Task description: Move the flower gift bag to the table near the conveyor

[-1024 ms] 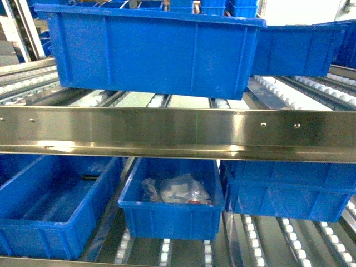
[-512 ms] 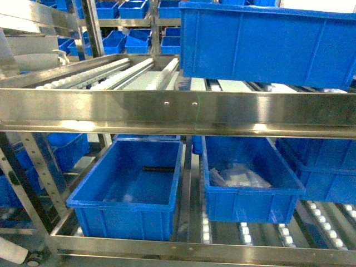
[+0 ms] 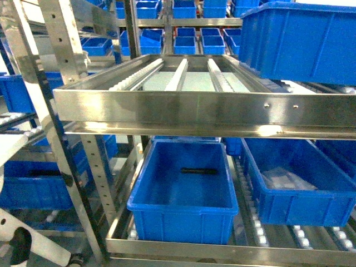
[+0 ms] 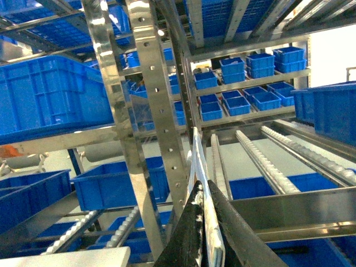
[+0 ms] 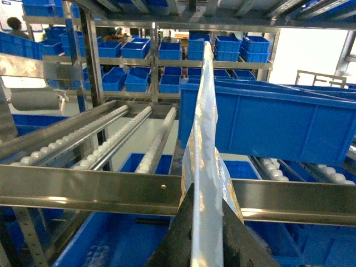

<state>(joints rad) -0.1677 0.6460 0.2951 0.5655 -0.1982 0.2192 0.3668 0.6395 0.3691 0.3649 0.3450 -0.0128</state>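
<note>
In the right wrist view my right gripper (image 5: 207, 192) is shut on the flower gift bag (image 5: 203, 122). The bag is a flat glossy pale bag seen edge-on, with orange print at its sides, and it stands up between the black fingers. My left gripper (image 4: 203, 186) is shut on a thin white bag edge (image 4: 196, 150); I cannot tell whether it is the same bag. The conveyor (image 3: 181, 75), steel roller tracks with small white rollers, runs straight ahead. Neither gripper shows in the head view. The table is mostly out of view.
Blue bins sit on the lower level (image 3: 183, 192) and upper right (image 3: 303, 39). A steel front ledge (image 3: 200, 108) crosses the rack. Perforated steel uprights stand at left (image 3: 72, 67), close to the left gripper (image 4: 158, 128). A pale flat corner (image 4: 67, 258) shows bottom left.
The head view has swung left along the rack: the blue bins have slid to the right of the picture, and the steel uprights and bare roller tracks have come into view.
</note>
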